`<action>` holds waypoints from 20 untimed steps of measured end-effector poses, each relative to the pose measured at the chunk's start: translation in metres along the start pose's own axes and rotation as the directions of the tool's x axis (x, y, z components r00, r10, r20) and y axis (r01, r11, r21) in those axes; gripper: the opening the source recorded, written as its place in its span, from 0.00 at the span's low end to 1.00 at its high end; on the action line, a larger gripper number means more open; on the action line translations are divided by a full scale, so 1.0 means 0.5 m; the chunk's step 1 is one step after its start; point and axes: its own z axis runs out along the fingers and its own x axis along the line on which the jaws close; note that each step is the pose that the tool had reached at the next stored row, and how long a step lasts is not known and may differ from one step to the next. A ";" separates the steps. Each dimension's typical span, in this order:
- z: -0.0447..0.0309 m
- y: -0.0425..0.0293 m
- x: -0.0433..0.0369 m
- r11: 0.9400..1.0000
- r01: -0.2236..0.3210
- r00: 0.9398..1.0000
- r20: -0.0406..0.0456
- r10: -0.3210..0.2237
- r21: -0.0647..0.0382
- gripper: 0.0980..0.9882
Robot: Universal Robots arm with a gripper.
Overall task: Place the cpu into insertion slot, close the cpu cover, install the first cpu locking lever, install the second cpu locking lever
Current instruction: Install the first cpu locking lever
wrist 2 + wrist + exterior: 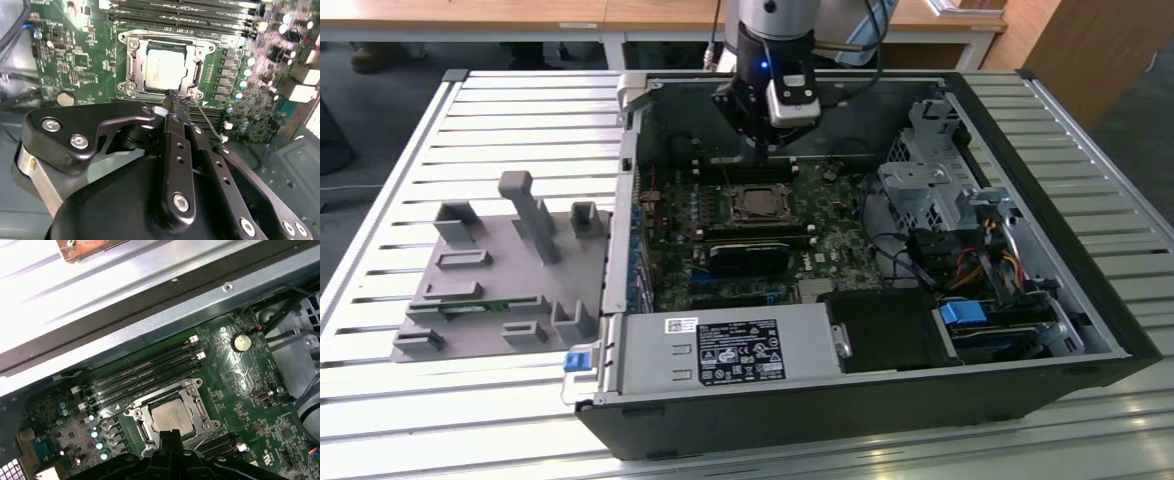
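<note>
Pincer (174, 98) closed, tip held in the air above cpu cover (134, 67) edge; cpu (164, 67) seated inside.

— What is hidden at the insertion slot (196, 71)?
— One edge is covered by the gripper (174, 100) in both wrist views.
— Is it seen whole?
— No; in the first wrist view the gripper (170, 434) is cut off by the picture's edge.

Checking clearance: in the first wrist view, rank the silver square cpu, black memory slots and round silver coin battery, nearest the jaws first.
1. cpu, below the jaws' tips
2. memory slots, beyond the cpu
3. coin battery, past the slots' ends
</note>
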 end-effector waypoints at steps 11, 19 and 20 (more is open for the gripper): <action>0.000 0.000 0.000 0.987 0.158 0.987 -0.003 -0.158 0.001 0.01; 0.002 0.000 0.000 0.956 0.293 0.956 -0.005 -0.293 0.002 0.01; 0.002 0.000 0.000 0.952 0.307 0.952 -0.005 -0.307 0.002 0.01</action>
